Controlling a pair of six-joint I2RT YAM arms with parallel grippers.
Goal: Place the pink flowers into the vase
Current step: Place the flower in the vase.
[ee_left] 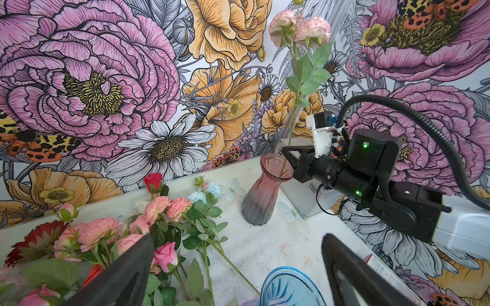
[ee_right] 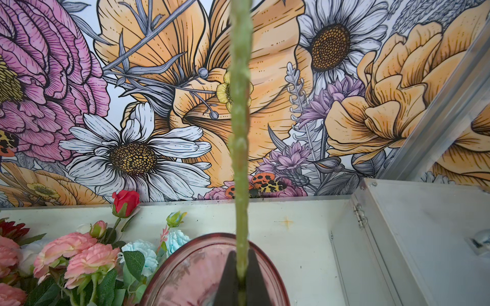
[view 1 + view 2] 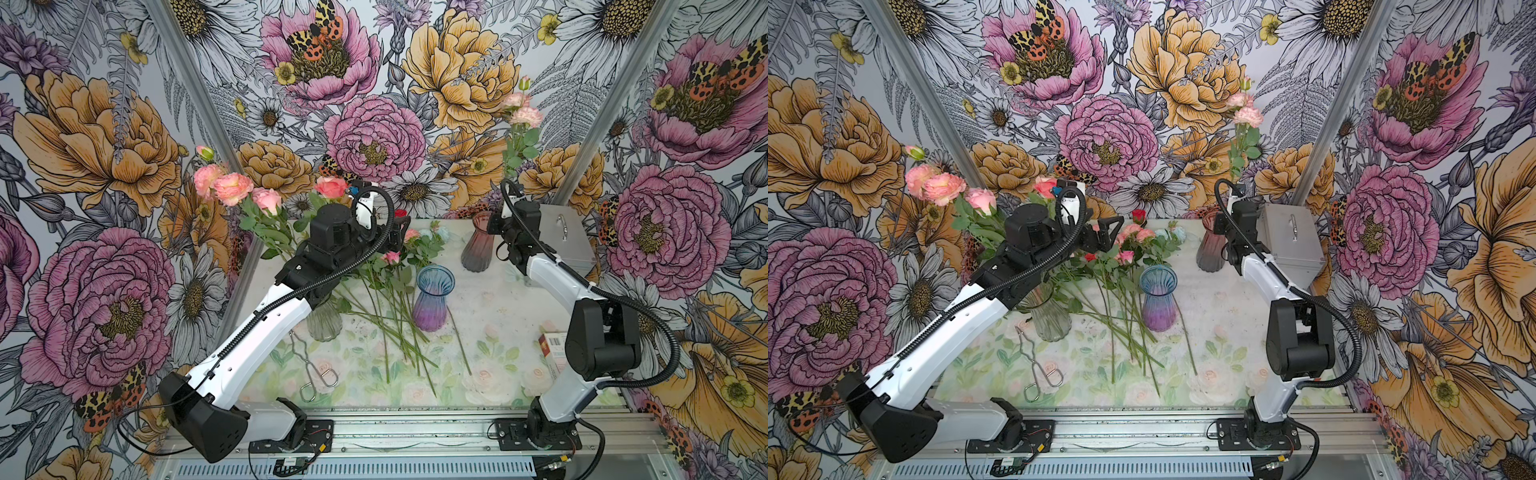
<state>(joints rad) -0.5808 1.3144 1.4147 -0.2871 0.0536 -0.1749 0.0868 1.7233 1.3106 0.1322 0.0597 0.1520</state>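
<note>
Over the reddish vase, pinches one upright pink flower in the right end effector, stem inside the mouth. Holds the left end effector spread above more pink flowers on the counter.

A pink carnation stem stands upright, its lower end inside the mouth of the pink ribbed vase at far right. Other pink flowers lie heaped left of it, stems pointing near.

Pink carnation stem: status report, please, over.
Right end effector shut on pink carnation stem. Stem upright, lower end in pink glass vase. Left end effector open. Nothing blocking.
</note>
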